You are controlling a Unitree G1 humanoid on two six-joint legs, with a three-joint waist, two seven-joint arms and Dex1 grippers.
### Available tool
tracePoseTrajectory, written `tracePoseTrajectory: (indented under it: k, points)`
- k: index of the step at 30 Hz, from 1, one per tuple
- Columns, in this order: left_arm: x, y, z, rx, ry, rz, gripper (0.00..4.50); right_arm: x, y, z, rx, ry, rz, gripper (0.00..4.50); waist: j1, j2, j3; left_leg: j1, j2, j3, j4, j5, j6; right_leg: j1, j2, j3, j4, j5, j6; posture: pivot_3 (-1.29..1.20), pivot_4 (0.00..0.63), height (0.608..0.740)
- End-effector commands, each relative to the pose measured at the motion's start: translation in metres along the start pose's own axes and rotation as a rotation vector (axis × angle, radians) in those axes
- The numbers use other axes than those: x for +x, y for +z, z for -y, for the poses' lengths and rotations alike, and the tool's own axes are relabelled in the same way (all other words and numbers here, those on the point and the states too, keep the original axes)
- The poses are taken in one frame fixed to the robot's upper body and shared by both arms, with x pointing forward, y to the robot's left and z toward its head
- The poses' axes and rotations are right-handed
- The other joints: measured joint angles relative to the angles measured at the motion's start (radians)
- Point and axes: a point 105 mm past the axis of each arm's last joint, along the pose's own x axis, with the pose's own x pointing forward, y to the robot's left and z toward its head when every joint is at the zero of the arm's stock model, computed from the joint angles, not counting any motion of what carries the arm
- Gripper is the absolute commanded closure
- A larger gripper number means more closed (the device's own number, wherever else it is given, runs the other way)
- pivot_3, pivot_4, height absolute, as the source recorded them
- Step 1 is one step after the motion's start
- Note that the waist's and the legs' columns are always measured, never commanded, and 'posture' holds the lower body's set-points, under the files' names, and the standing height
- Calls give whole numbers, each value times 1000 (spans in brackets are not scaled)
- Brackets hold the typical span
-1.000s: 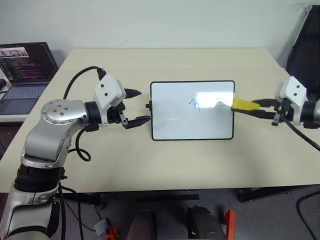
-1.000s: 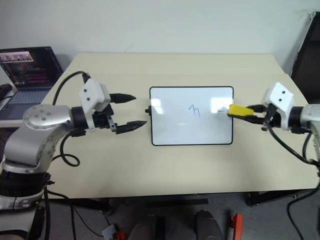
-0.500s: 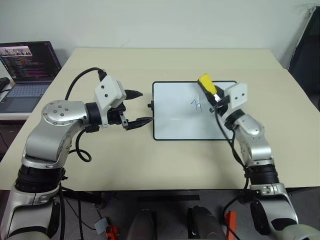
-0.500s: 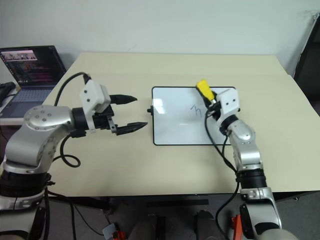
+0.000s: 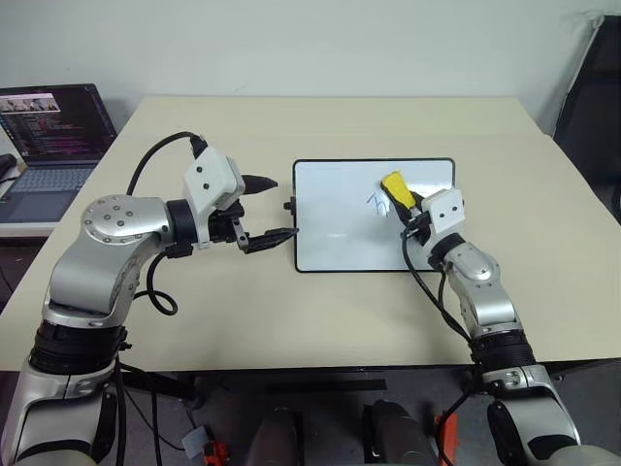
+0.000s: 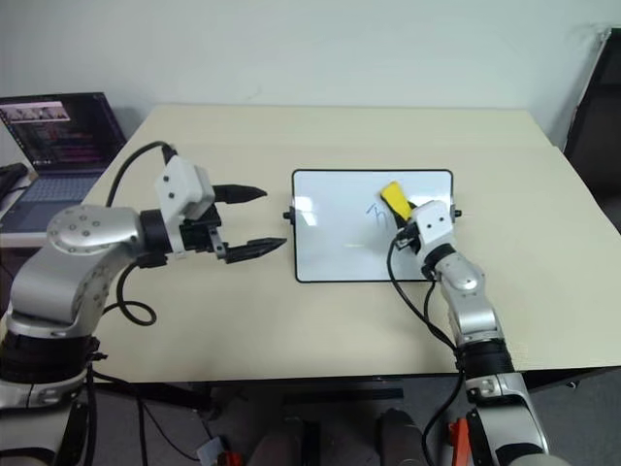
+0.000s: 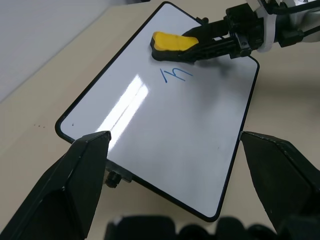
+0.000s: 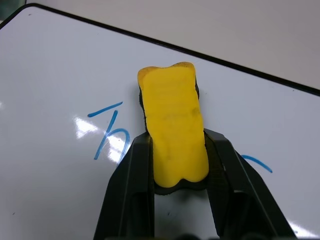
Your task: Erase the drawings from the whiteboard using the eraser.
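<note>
**Eraser held over the whiteboard beside a blue mark**

The eraser (image 8: pixel 172 132), a yellow block, is pinched between the two black fingers (image 8: pixel 127 190) of the right gripper (image 5: pixel 406 206), which reaches over the whiteboard's far right part. The whiteboard (image 5: pixel 340 243) lies flat in the middle of the tan table (image 5: pixel 291 311), its long side across the robot's front. One of the drawings (image 8: pixel 107 132), a small blue hooked scribble, sits just beside the eraser, and a short blue stroke (image 8: pixel 257 162) shows on the eraser's other side. The left gripper (image 5: pixel 270 208) hangs just off the board's left edge, its fingers spread wide and holding nothing. A laptop (image 5: pixel 49 136) stands open on a side surface at far left.
</note>
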Motion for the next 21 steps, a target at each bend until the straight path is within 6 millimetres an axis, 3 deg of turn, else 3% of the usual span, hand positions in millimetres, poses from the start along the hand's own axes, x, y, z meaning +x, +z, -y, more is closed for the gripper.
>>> tracePoseTrajectory:
  k: [1,6,9,12,17,21]
  points:
    - [-4,12,-2,34,11,34,0,-5,-34,-14,10,35,-134,3503,-4,0,0,0,0,0,0,0,0,0,0,0,0,0,0,0,150,740]
    - [-3,13,-3,36,10,40,0,-4,-51,-53,8,174,-187,3503,-16,-3,-2,10,1,1,0,1,0,8,2,2,1,-2,3,0,150,740]
    - [-2,13,-3,37,10,42,0,-6,-54,-80,31,295,-202,3503,-25,-6,-4,22,3,1,-2,0,0,19,4,2,0,-7,-4,0,150,740]
    - [-2,13,-3,38,11,40,0,-9,-54,-88,39,349,-203,3504,-32,-6,-4,27,3,1,-2,0,0,22,4,2,1,-8,-5,0,150,740]
    - [-3,13,-4,38,15,36,0,-7,-52,-77,17,297,-189,3505,-32,-6,-4,26,3,0,-2,0,0,22,4,2,1,-7,-5,0,150,740]
    - [-3,11,-5,37,19,29,0,7,-42,-46,-16,114,-148,3505,-32,-6,-4,26,3,0,-2,0,0,22,4,2,1,-7,-5,0,150,740]
